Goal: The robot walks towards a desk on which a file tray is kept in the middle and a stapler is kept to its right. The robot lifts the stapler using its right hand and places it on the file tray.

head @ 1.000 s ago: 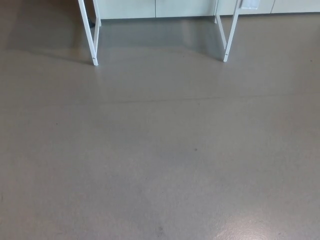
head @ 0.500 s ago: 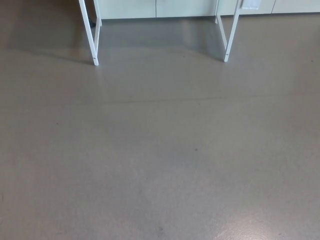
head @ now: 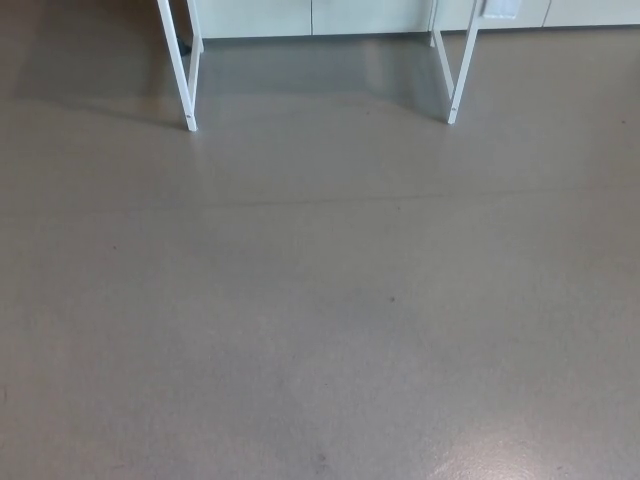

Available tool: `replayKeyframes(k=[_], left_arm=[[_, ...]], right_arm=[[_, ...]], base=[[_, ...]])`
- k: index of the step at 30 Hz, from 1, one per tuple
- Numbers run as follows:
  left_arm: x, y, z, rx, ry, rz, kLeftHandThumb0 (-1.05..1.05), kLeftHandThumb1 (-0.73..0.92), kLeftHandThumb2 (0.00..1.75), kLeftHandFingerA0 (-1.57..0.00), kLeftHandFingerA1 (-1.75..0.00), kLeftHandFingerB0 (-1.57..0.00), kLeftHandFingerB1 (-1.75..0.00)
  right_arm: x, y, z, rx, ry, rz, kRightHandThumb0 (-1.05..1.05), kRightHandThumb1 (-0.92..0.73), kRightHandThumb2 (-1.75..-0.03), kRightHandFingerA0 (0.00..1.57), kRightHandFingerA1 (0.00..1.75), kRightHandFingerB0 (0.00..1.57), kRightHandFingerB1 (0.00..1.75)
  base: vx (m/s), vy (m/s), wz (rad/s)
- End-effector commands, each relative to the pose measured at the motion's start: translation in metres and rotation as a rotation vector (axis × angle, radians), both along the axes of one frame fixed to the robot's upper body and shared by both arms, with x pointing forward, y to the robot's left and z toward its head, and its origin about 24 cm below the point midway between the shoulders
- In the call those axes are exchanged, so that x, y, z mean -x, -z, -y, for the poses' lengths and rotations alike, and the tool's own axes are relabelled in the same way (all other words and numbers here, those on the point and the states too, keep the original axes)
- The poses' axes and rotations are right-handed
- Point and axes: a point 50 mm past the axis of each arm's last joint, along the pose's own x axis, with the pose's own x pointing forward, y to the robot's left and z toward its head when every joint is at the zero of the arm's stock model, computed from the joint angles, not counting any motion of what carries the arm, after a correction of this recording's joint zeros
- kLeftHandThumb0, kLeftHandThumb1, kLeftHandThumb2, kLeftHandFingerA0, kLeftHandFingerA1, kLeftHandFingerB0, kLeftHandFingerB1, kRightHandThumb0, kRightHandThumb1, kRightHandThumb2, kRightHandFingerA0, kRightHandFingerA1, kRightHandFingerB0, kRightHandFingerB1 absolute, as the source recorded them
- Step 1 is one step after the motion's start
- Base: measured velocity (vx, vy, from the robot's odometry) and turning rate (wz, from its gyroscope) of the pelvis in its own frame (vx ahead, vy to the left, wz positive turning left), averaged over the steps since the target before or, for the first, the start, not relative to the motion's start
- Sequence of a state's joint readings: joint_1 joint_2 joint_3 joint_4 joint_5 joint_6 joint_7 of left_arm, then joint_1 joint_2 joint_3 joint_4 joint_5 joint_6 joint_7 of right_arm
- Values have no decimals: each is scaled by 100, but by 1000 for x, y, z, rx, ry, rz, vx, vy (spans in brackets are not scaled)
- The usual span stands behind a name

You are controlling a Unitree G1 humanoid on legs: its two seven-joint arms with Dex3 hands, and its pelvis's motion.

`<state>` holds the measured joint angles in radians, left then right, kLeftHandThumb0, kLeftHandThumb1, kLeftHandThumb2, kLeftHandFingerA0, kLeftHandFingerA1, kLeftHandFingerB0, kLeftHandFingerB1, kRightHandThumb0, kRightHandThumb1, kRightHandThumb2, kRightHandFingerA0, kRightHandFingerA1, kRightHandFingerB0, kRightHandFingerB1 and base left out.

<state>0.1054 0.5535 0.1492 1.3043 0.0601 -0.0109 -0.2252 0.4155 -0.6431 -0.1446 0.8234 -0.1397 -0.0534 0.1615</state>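
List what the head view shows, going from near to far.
Grey floor → faint line across the floor → left white leg and right white leg, about level → pale cabinet fronts at the back. Neither hand shows.

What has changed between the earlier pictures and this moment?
Nothing has visibly changed. The white desk legs stand at the same places at the top of the picture, and the grey floor looks as it did before.
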Motion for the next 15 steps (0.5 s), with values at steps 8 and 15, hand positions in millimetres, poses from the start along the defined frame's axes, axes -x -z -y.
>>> replayKeyframes(k=[8, 15], left_arm=[[-4, -5, -5, -18, 36, 16, -73, 58, 115, -43, -84, -31, -75], [-4, -6, -6, -8, 1, 32, -70, 60, 115, -38, -82, -22, -71]], right_arm=[[-2, -3, 3, -11, 5, -5, -65, -60, -93, 0, 21, 6, 29], [-1, -1, 2, 8, 4, 16, -59, -72, -65, 6, 15, 13, 24]], base=[[0, 0, 0], [0, 0, 0]])
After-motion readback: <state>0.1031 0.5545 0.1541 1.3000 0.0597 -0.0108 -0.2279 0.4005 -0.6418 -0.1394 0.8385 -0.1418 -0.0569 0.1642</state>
